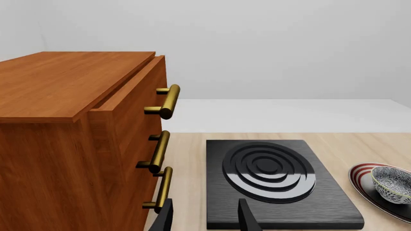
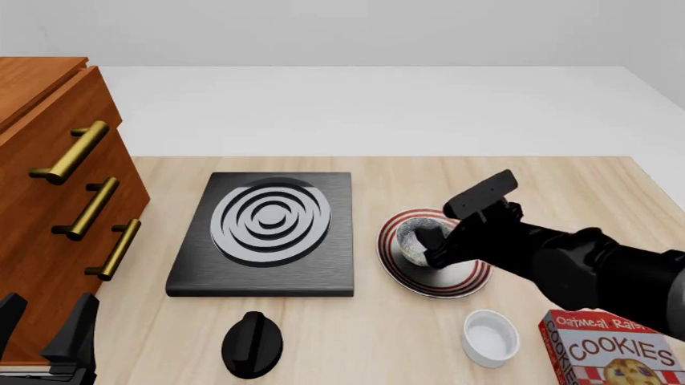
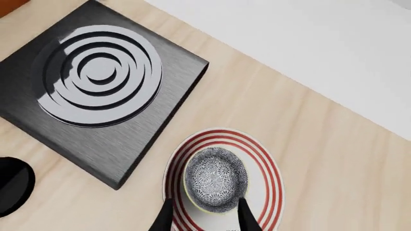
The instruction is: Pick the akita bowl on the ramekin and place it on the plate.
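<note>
The akita bowl [image 3: 215, 179], speckled black and white inside, sits upright in the middle of the red-ringed plate [image 3: 263, 163]. My right gripper [image 3: 205, 219] hangs just above it, open, one finger on each side of the bowl's near edge. In the front view the right gripper [image 2: 434, 249] covers much of the akita bowl [image 2: 410, 235] on the plate [image 2: 455, 285]. The plain white ramekin [image 2: 490, 337] stands empty toward the table's front, apart from the plate. My left gripper [image 2: 43, 337] is open at the front left, holding nothing.
A black stove [image 2: 268, 233] with silver rings lies left of the plate. A wooden drawer cabinet [image 2: 43, 200] with brass handles fills the left side. A black knob-like object [image 2: 252, 345] sits in front of the stove, and a cookie box [image 2: 610, 353] at the front right.
</note>
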Controlling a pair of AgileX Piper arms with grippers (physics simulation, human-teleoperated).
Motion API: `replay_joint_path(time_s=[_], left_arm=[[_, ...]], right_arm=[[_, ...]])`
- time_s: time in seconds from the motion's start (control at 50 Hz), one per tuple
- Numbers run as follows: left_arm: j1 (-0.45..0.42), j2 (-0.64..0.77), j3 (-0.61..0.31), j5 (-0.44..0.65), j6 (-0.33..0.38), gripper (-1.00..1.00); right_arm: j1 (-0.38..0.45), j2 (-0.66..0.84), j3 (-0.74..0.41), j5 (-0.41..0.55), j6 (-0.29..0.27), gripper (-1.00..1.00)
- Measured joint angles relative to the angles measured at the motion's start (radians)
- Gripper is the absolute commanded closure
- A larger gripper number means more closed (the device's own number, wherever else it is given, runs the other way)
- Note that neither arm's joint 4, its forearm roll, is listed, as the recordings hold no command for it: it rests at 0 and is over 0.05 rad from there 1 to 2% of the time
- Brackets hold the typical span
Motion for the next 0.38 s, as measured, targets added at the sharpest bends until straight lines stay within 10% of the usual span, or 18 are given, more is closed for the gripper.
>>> replay_joint_path(time_s=[0.38], left_arm=[[0.000, 0.000, 0.000, 0.000, 0.000, -1.00]], right_arm=[[-0.025, -0.176, 0.216, -0.222, 0.157, -1.00]])
